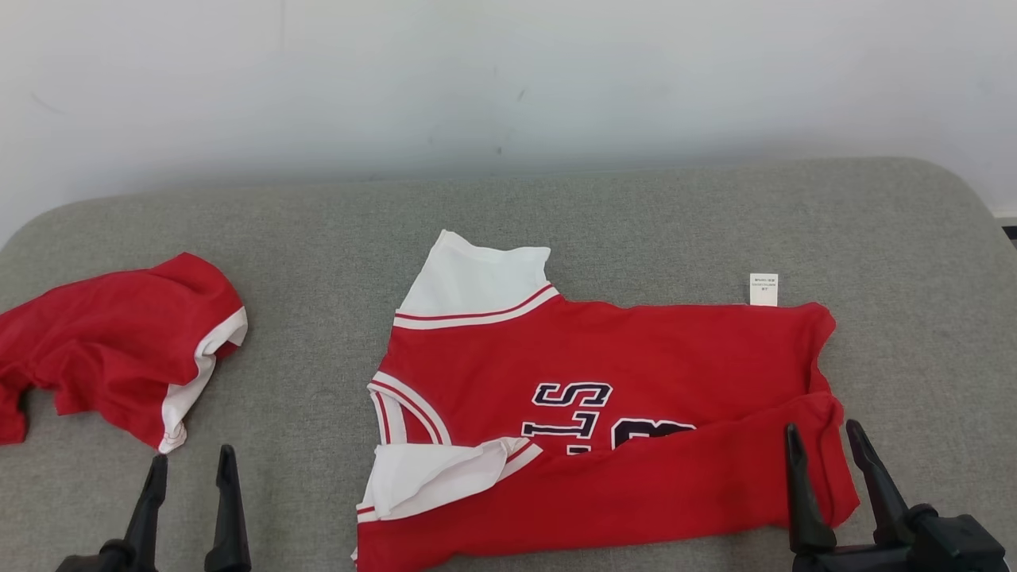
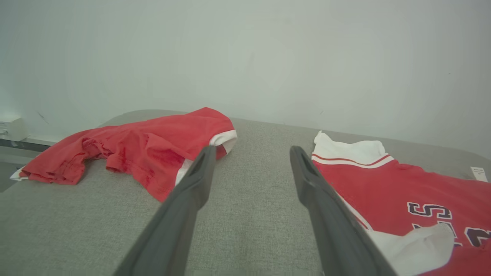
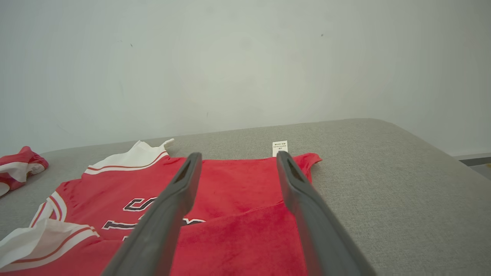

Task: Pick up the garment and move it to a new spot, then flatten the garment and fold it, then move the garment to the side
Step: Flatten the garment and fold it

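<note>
Currently left claw (image 1: 193, 457) wide, empty, over bare table (image 1: 302, 381) between 2 garments. Left wrist view: its fingers (image 2: 184, 199) frame grey gap. Right claw (image 1: 822, 429) also wide, empty, over hem end of red jersey (image 1: 636, 357); contact unclear. Jersey lies at table centre, near edge folded up over dark lettering, white sleeve (image 1: 477, 278) toward wall. Right wrist view: fold beneath claw (image 3: 238, 154), white label (image 3: 279, 148) just beyond. Crumpled red garment (image 1: 119, 342) cut at head view's left edge; left wrist view gives its full length (image 2: 126, 149).
</note>
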`<state>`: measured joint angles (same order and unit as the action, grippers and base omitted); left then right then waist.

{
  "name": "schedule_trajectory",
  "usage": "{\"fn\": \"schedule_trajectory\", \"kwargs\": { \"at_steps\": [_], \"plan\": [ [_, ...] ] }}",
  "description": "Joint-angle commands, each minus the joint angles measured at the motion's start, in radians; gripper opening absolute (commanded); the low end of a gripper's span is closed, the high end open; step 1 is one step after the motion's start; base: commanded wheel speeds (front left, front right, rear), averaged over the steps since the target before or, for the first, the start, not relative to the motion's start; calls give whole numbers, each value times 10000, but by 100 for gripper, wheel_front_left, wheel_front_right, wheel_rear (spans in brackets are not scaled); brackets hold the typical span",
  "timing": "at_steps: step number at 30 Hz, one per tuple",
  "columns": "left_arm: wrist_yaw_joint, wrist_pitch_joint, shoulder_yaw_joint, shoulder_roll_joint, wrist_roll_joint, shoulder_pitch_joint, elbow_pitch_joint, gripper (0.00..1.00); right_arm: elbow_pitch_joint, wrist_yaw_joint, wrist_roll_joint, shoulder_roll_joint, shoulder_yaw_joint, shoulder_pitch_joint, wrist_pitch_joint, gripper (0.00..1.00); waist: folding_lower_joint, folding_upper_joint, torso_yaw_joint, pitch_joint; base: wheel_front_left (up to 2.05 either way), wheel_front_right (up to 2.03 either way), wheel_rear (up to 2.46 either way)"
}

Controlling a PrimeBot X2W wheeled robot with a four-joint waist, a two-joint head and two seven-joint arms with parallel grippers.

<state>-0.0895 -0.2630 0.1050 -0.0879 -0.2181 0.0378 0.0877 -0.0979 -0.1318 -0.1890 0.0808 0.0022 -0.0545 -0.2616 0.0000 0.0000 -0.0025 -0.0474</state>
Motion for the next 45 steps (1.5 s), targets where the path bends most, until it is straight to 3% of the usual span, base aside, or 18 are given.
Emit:
{"fn": "schedule_trajectory", "kwargs": {
  "at_steps": [1,11,18,24,32,45],
  "plan": [
    [-52,-22,50,36,92,130,28,100,47,24,47,-36,-47,-99,-42,100,0,0,-2,-10,0,0,0],
    [-318,-22,26,147,187,-100,345,100,-54,24,151,-92,-243,21,-31,100,0,0,48,-183,0,0,0],
    [-405,-16,-471,-575,-44,-1711,776,100,-677,24,-142,372,-406,1265,-1,100,0,0,-264,-800,0,0,0],
    [-398,391,-1835,-1826,-944,-4189,1332,100,-1431,24,-363,874,-646,3056,1038,100,0,0,-664,-1758,0,0,0],
    [-401,1901,-3735,-3202,-2568,-7503,2384,100,-2730,24,-138,1243,-584,5515,2448,100,0,0,-1227,-3139,0,0,0],
    [-403,3401,-6869,-3968,-4869,-10528,4666,100,-5708,24,-59,979,-98,8136,3133,100,0,0,-1703,-4180,0,0,0]
  ]
}}
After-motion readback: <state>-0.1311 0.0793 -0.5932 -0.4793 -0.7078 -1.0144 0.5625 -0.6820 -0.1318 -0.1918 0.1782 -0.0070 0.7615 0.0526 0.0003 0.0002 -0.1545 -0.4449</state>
